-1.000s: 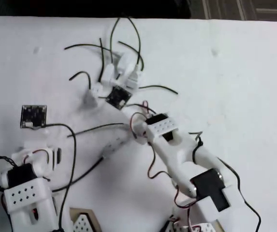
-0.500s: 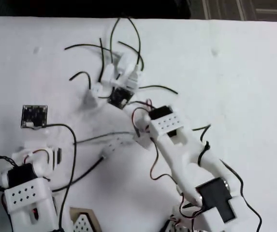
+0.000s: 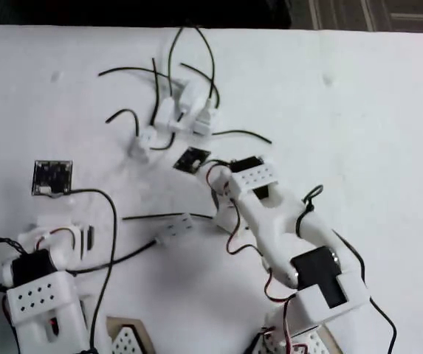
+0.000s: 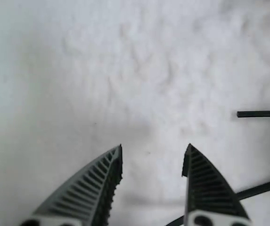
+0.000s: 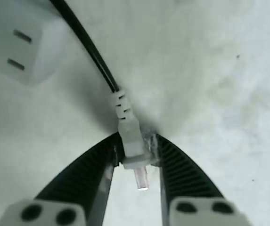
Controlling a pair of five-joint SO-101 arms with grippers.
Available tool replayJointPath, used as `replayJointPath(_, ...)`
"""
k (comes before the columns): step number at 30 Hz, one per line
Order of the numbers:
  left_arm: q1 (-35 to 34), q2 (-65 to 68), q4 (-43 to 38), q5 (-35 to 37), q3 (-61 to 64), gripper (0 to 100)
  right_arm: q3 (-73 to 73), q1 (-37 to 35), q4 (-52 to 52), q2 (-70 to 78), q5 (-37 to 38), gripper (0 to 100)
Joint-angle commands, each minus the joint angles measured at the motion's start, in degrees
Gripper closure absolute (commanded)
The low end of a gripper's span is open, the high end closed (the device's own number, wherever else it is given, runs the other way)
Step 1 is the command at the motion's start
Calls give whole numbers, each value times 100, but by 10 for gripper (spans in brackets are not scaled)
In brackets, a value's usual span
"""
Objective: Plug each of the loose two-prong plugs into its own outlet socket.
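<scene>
- My right gripper (image 5: 135, 138) is clamped across the body of one two-prong plug (image 5: 131, 141). A prong tip pokes back toward my wrist, and its cord (image 5: 85, 44) trails away ahead.
- Over the last second I have pulled this arm back from the tangle of plugs and sockets (image 3: 185, 110) at 11 o'clock on the table (image 3: 359, 110), toward the middle. The plug and cord came with me.
- The small dark board (image 3: 191, 159) slid a little toward 5 o'clock as I withdrew.
- A loose outlet socket (image 5: 19, 42) lies near the held plug, just beside its cord, at about 7 o'clock from the table's centre. Its two slots are in view.
- I judge the plug now clear of the clutter, with a socket close by. The prongs point away from the socket, so I expect to turn or regrip before inserting.
- My left gripper (image 4: 153, 149) hangs parted and empty over bare table at 8 o'clock.
</scene>
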Motion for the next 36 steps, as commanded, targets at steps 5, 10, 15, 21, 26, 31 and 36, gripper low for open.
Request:
replayJointPath(5,-22,-119,-79,-53,-9,785,-369,-277,-75,48,44,882)
replayJointPath(10,-22,-119,-79,-53,-9,785,-536,-382,-66,57,53,882)
replayJointPath(15,-22,-119,-79,-53,-9,785,-519,-374,13,57,334,911)
replayJointPath(21,-22,-119,-79,-53,-9,785,-536,-312,400,57,369,950)
replayJointPath(26,-22,-119,-79,-53,-9,785,-510,-286,497,57,369,942)
replayJointPath(31,-22,-119,-79,-53,0,785,-510,-268,760,57,369,919)
replayJointPath(36,-22,-119,-79,-53,0,785,-501,-268,884,57,369,910)
